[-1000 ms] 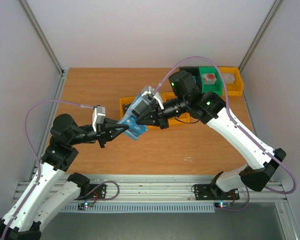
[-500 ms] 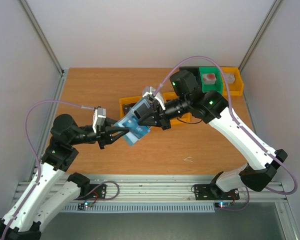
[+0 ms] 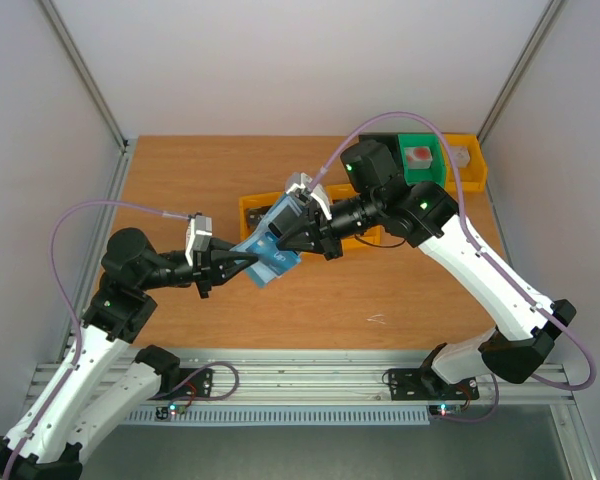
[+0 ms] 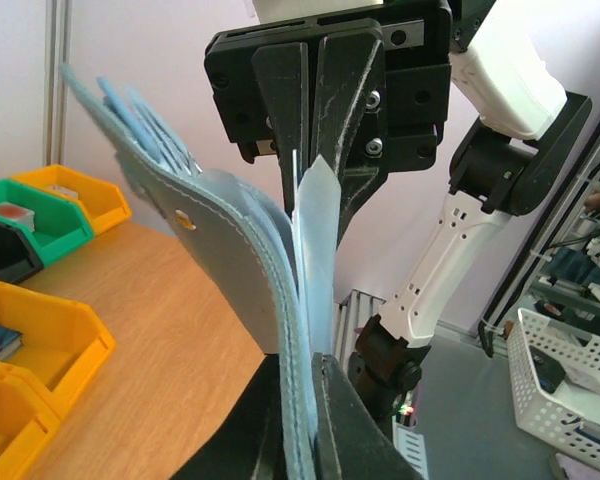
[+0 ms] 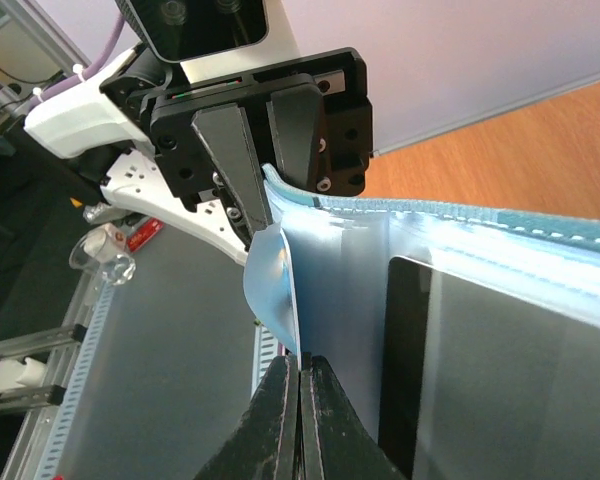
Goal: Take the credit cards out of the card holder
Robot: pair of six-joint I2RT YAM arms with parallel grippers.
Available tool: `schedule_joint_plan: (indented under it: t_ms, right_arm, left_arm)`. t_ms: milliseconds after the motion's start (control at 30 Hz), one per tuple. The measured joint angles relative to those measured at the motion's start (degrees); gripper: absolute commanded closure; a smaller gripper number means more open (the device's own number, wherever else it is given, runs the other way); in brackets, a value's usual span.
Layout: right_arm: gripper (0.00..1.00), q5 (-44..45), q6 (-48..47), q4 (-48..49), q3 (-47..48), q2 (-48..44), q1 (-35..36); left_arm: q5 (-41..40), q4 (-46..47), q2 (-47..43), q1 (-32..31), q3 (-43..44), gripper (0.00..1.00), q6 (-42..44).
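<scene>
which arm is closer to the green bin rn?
Right. The right arm bends just beside the green bin; the left arm sits far off at the near-left, both jaws shut on the card holder.

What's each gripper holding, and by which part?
Both hold the card holder: left gripper clamps its blue edge, right gripper pinches a clear sleeve.

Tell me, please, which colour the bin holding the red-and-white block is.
Green bin; clearest in top external view.

2 white-shelled arms (image 3: 480, 270) with black joints, looping lilac cables (image 3: 70, 225) and black fingers (image 4: 345, 110).
</scene>
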Motion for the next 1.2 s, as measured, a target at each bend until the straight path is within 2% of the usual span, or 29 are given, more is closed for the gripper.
schedule_joint_plan:
  t_ms: [533,600,700,833,1000,1200]
  right_arm:
    - [0.99,0.63,-0.02,-0.20,0.00,-0.02,-0.31]
    - [0.99,0.59,0.00,-0.17,0.00,-0.02,-0.33]
    - [0.99,0.57,0.11,-0.15,0.00,-0.02,-0.33]
    - [0.90,0.57,0.22,-0.07,0.00,-0.02,-0.37]
    - [0.85,2.12,0.09,-0.02,0.00,-0.02,-0.59]
    - [0.85,2.95,-0.11,-0.17,0.02,-0.02,-0.94]
  left_arm:
    - [-0.44,-0.39,0.07,-0.02,0.00,0.86,1.01]
    - [-0.44,-0.39,0.07,-0.02,0.00,0.88,1.01]
    - [-0.42,-0.42,0.07,-0.02,0.00,0.99,1.09]
    - [-0.46,-0.50,0.07,0.00,-0.02,1.00,1.42]
    - [-0.31,-0.55,0.07,-0.02,-0.02,1.00,1.66]
    - [-0.31,-0.52,0.07,-0.02,-0.04,1.00,2.29]
